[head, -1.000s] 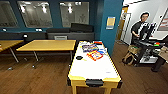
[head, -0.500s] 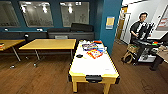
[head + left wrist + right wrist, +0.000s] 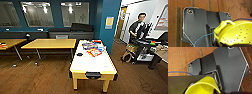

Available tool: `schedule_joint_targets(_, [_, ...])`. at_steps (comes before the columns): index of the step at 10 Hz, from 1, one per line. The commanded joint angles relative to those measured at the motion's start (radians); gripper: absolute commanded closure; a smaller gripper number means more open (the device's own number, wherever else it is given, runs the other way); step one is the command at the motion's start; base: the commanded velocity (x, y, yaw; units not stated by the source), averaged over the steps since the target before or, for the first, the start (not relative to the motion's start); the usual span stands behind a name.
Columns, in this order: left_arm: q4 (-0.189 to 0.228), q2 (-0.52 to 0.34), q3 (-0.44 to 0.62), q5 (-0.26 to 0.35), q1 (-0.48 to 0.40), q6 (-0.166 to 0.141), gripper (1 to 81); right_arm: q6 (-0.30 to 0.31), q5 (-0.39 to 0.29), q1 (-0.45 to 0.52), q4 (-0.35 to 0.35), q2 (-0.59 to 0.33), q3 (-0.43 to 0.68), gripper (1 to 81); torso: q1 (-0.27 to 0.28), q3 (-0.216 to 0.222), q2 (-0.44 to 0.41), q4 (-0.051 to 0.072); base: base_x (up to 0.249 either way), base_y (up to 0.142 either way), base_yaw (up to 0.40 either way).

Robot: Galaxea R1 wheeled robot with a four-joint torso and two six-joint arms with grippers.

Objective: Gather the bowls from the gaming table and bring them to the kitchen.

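Note:
My left gripper (image 3: 216, 41) is shut on a bright yellow-green bowl (image 3: 235, 33). This bowl has small holes and a loop handle, and it hangs over the wooden floor. Close against my right gripper (image 3: 216, 85), a smooth yellow bowl (image 3: 205, 87) is also held above the floor. In the head view the gaming table (image 3: 100, 66) stands straight ahead. It is long and white-topped with a yellow edge. Flat colourful game boxes (image 3: 93, 48) lie at its far end, and a small dark round piece (image 3: 79, 54) lies near its left side.
Two wooden-topped tables (image 3: 50, 43) stand to the left by a dark bench along the blue wall. At the right, a person (image 3: 137, 27) stands behind a control rig on a cart (image 3: 143, 48). Beside it are a doorway and a bright room. Wooden floor (image 3: 37, 77) surrounds the table.
The head view has drawn back a little from the gaming table. The person at the right now stands slightly further left. The table and boxes look the same.

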Motion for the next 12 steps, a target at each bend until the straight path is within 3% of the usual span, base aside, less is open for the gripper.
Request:
schedule_joint_targets(1, [0.012, -0.028, -0.005, 0.024, -0.034, 0.003, 81.1, -0.013, -0.038, 0.033, -0.015, -0.002, -0.044, 81.1, 0.0, 0.0, 0.0, 0.0, 0.0, 0.0, 0.0])
schedule_joint_targets(6, [0.008, -0.031, -0.084, 0.026, -0.034, 0.0, 81.1, -0.013, -0.039, 0.039, -0.015, -0.009, -0.179, 81.1, 0.0, 0.0, 0.0, 0.0, 0.0, 0.0, 0.0])
schedule_joint_targets(12, [0.017, -0.035, -0.084, 0.015, -0.034, 0.003, 81.1, -0.013, -0.053, 0.046, -0.014, -0.003, -0.168, 81.1, 0.0, 0.0, 0.0, 0.0, 0.0, 0.0, -0.019])
